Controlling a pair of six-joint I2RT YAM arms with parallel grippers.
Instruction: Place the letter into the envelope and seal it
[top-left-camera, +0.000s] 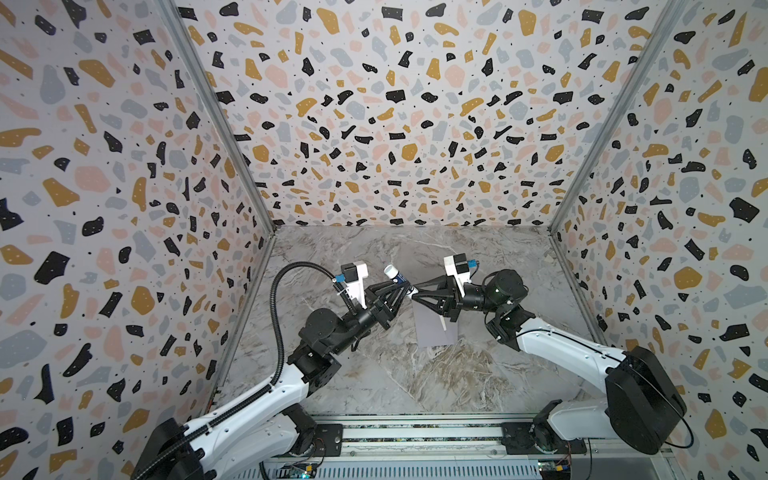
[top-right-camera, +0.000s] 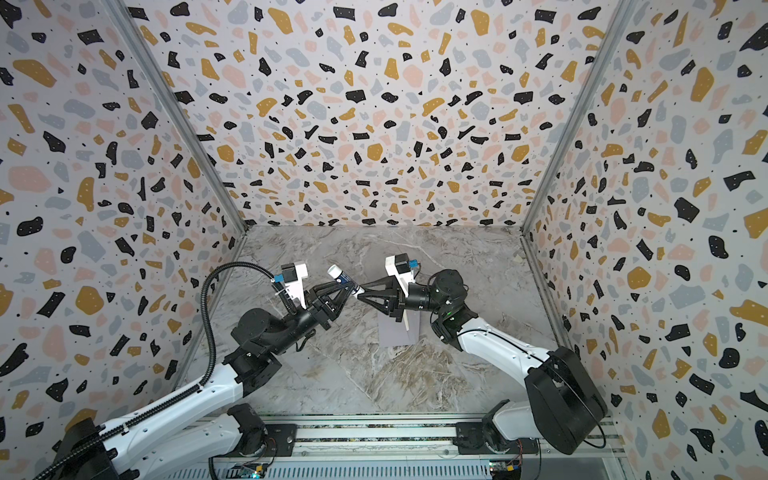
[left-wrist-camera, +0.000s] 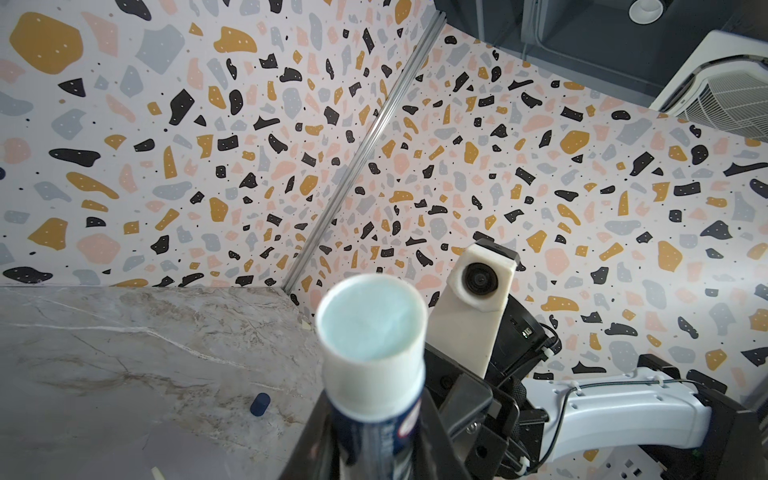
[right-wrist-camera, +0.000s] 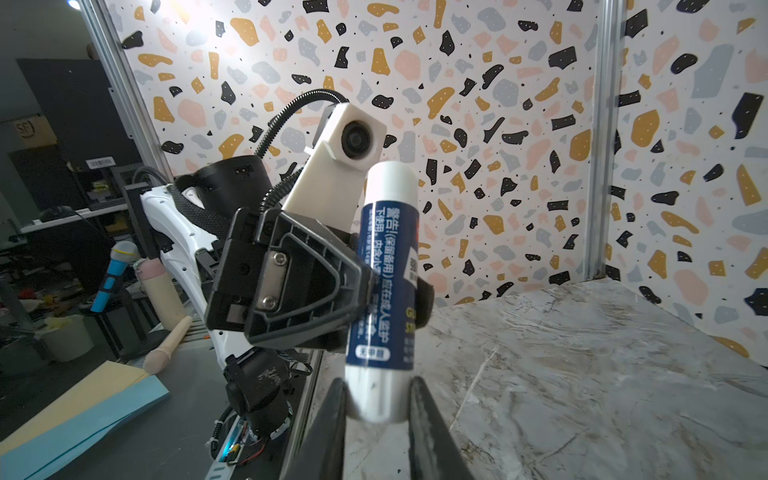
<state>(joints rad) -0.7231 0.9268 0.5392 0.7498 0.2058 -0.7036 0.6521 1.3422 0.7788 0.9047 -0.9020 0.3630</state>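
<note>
Left claw pinches the uncapped glue stick at its middle; right claw pinches its base. Beneath the right claw, the envelope lies flat on the marble table.

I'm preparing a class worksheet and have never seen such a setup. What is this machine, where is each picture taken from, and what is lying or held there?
These are two robot arms, each ending in a two-fingered gripper. Two pictures look down from one stereo camera above; the other two come from wrist cameras on the arms. On the marble table lies a pale grey-lavender envelope. Raised near it, both grippers hold one glue stick: the left gripper clamps its blue body, the right gripper its white base. Its cap is off, showing pale blue glue. A small dark blue piece, perhaps the cap, lies on the table.
</note>
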